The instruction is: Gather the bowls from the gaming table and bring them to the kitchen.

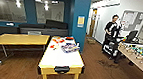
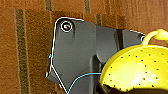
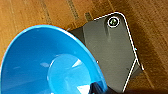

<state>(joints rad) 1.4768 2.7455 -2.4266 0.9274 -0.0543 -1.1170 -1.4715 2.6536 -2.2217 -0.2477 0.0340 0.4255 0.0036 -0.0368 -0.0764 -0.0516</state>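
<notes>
Where flooring shows, perforated glossy yellow bowl [image 2: 135,70], smooth blue bowl [image 3: 50,65], apparently held.

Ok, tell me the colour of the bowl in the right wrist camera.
Bright blue: the bowl shows best in the right wrist view.

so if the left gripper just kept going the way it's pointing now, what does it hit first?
Probably the robot's base. The left wrist view looks past the yellow perforated bowl at brown wood-look flooring, with the robot's dark grey base in that line. The bowl sits at the gripper, so it would likely touch first. Depth to the floor is unclear.
</notes>
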